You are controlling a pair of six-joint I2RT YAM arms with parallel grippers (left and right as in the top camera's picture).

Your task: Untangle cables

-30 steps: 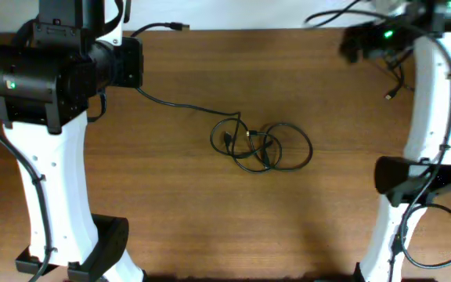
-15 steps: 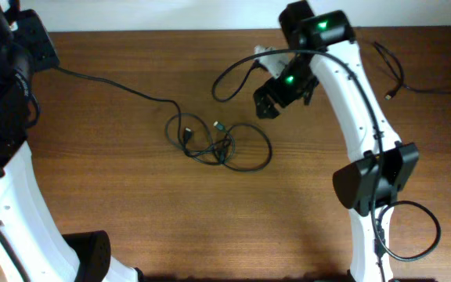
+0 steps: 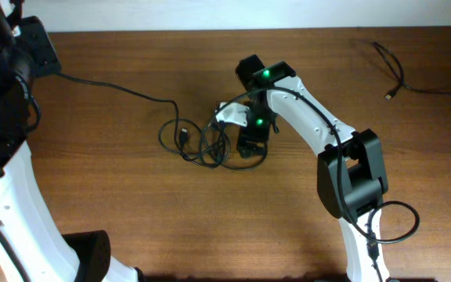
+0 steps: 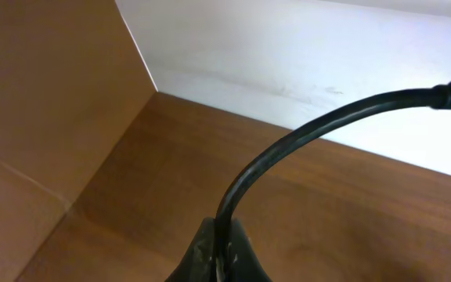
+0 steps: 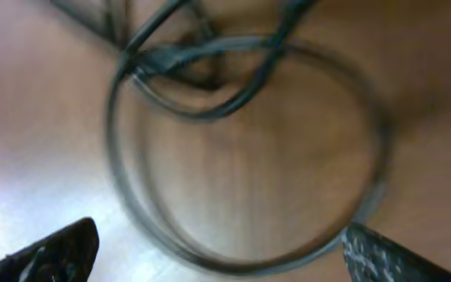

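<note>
Since half a second ago the right arm (image 3: pixel 312 125) has swung down from the upper middle onto the cables (image 3: pixel 206 147), which lie tangled at mid-frame on the wooden surface (image 3: pixel 131 211). The right fingers (image 5: pixel 57 252) are spread wide, with a blurred loop between them. At upper left, the left fingers (image 4: pixel 237 254) pinch a black cord (image 4: pixel 288 141) that trails across to the tangle.
</note>
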